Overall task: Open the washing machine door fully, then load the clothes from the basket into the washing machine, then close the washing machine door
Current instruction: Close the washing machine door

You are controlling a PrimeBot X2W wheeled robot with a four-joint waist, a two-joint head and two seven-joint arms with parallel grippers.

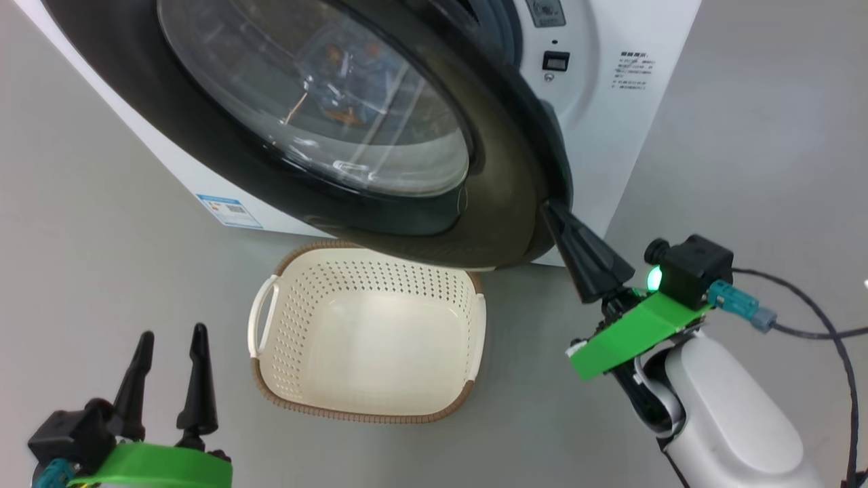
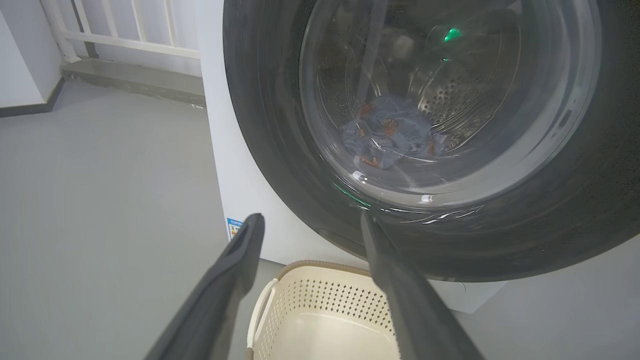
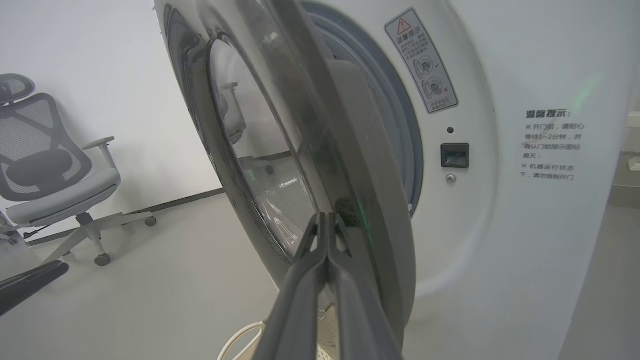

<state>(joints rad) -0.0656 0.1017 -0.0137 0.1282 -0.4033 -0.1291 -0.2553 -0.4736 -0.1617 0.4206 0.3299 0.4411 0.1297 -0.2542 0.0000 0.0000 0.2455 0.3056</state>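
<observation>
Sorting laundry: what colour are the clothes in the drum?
Clothes: blue with orange prints, clearest in left wrist view.

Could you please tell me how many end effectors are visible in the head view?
2. The left end effector, open, sits lower left beside the basket; the right end effector, shut, has its tips at the lower rim of the washing machine door.

Right gripper (image 1: 548, 205): long tapered matte-black fingers (image 1: 584, 256). Bright green wrist plate (image 1: 637, 332), black cube camera (image 1: 695, 268), green LED (image 1: 654, 277). Teal connector (image 1: 736, 303), black cable (image 1: 807, 333). Forearm shell (image 1: 732, 413) glossy white, rounded. Left gripper (image 1: 172, 333): same build, teal plug (image 1: 51, 472).
</observation>
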